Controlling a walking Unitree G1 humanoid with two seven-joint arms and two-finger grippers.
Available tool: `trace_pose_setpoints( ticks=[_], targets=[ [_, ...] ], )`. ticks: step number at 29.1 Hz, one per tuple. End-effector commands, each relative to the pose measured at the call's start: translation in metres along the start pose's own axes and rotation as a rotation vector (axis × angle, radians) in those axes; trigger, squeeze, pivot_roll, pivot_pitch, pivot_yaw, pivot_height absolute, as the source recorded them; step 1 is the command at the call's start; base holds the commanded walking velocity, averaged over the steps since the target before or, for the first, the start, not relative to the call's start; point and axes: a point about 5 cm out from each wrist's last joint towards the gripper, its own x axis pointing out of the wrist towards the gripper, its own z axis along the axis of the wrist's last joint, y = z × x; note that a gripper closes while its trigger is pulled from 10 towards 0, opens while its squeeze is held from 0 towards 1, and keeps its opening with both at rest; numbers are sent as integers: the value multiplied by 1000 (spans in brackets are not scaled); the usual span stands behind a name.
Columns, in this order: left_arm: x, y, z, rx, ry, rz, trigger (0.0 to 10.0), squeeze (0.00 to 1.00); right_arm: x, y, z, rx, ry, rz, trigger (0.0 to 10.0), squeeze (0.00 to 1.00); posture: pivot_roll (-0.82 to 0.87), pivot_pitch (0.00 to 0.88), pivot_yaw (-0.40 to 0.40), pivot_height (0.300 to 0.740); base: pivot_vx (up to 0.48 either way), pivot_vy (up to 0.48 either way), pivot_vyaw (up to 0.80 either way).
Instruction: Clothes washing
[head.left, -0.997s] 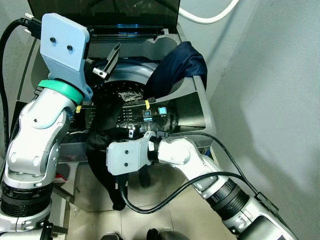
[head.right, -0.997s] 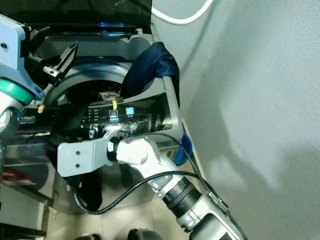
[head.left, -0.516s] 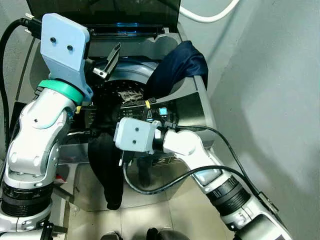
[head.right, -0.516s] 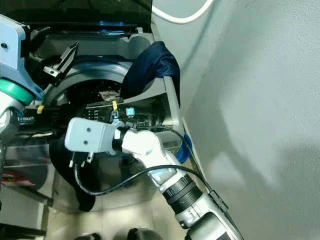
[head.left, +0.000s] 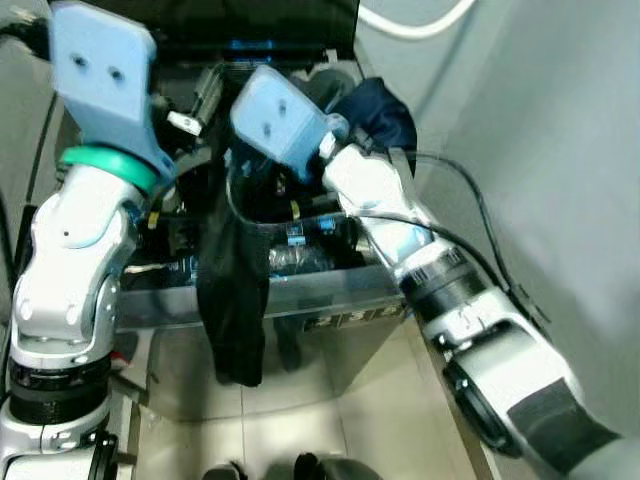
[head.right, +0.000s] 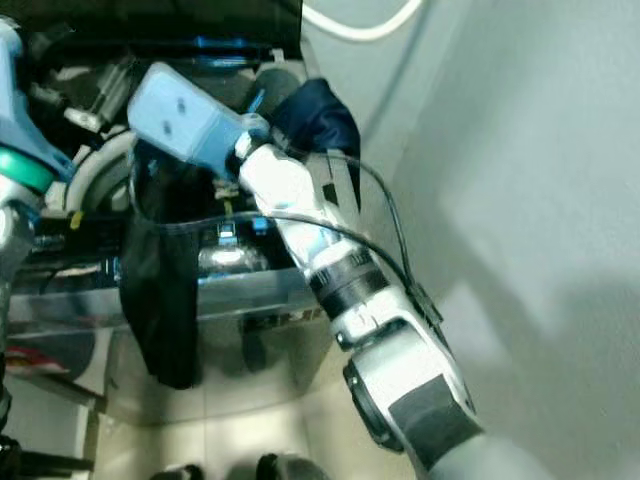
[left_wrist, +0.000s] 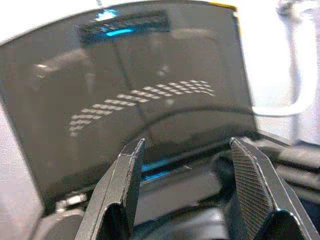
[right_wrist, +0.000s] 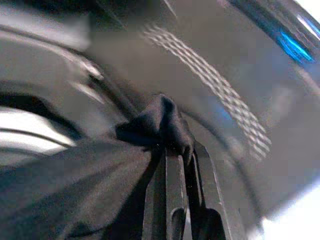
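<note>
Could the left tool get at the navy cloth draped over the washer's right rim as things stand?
Probably not directly. The left tool is open over the washer's left side, while the right arm and the dark garment its tool holds hang between it and the navy cloth.

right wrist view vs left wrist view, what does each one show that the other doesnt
Right wrist view alone: the right gripper, jaws shut on a bunched fold of the dark garment, which hangs down the washing machine front in the eye views. Left wrist view alone: the left gripper, jaws open on nothing, and a white hose. Both: the raised dark lid with its blue light.
</note>
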Motion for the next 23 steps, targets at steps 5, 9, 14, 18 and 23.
trace_pose_setpoints(
  ticks=[5,9,14,18,23],
  targets=[
    [0,10,3,29,-23,90,10000,0,13,-30,2,-28,91,-306,10000,0,129,97,-38,740,0,0,0],
    [-2,10,2,37,-17,85,10000,0,14,-37,2,-55,108,-395,10000,0,132,100,-39,740,0,0,0],
    [-5,7,0,35,1,58,10000,0,9,-7,-14,-106,151,-198,10000,0,120,106,-35,740,0,0,0],
    [-5,5,-1,33,3,52,10000,0,6,7,-20,-138,157,-104,10000,0,115,110,-31,740,0,0,0],
    [-1,3,-5,27,8,42,10000,0,-7,39,-29,-78,103,147,10000,1000,109,112,-22,740,0,0,0]
  ],
)
